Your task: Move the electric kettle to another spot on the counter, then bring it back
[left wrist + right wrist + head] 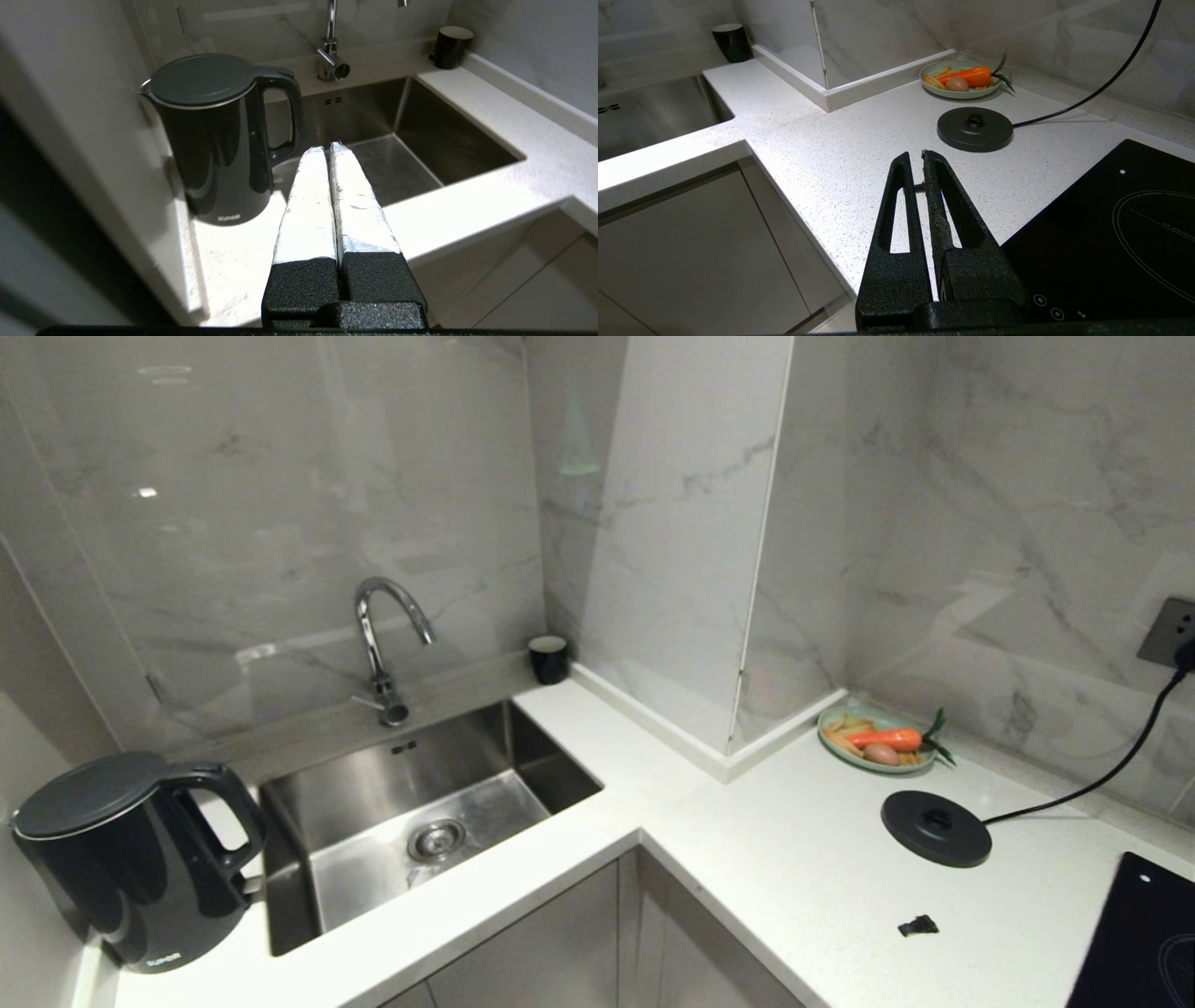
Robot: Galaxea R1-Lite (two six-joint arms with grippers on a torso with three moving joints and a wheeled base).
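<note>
The black electric kettle (131,859) stands upright at the far left end of the white speckled counter (766,859), beside the sink, its loop handle turned toward the basin. In the left wrist view the kettle (215,140) is ahead and to one side of my left gripper (327,148). That gripper is shut and empty, clear of the handle, and hovers in front of the counter (490,186). My right gripper (915,154) is parked over the counter (840,149) near the hob, its fingers together with nothing between them. Neither arm shows in the head view.
The kettle's round black base disc (935,828) lies at the right, its cord running to a wall socket (1172,630). A steel sink (373,775) with a faucet (378,635), a black cup (548,659), a plate (831,733) of vegetables, a black scrap (919,925) and the hob (1139,943) are also there.
</note>
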